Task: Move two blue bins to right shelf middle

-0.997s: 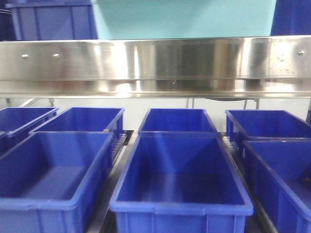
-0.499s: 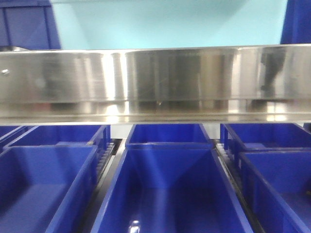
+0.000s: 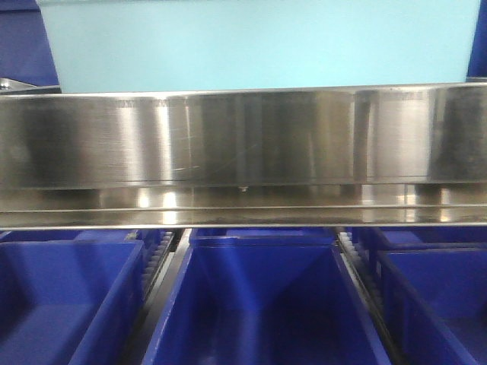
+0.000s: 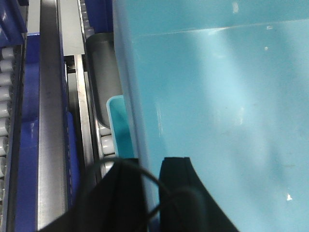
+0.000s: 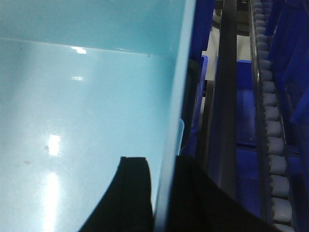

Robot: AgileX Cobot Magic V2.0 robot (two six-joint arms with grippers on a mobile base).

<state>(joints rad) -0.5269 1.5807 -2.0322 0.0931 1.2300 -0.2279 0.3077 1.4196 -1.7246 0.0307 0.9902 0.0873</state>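
Note:
A pale blue bin [image 3: 259,46] fills the top of the front view, just above and behind a steel shelf beam [image 3: 243,152]. My left gripper [image 4: 149,166] is shut on the bin's left wall [image 4: 140,121], with one black finger [image 4: 176,188] inside and one outside. My right gripper [image 5: 164,166] is shut on the right wall [image 5: 174,96] in the same way, its inner finger [image 5: 133,193] lying against the bin's inside [image 5: 87,96]. A second pale blue rim [image 4: 118,125] shows just outside the held wall. I cannot tell whether it belongs to another bin.
Dark royal-blue bins sit below the beam at left [image 3: 61,304], centre [image 3: 259,304] and right [image 3: 441,296]. Roller tracks [image 5: 270,145] and a steel rail [image 4: 50,121] run alongside the held bin, with more dark blue bins [image 5: 289,58] beyond.
The steel beam has dropped in the front view and looms larger. The pale bin now spans nearly the whole top, and less of the dark bins below shows.

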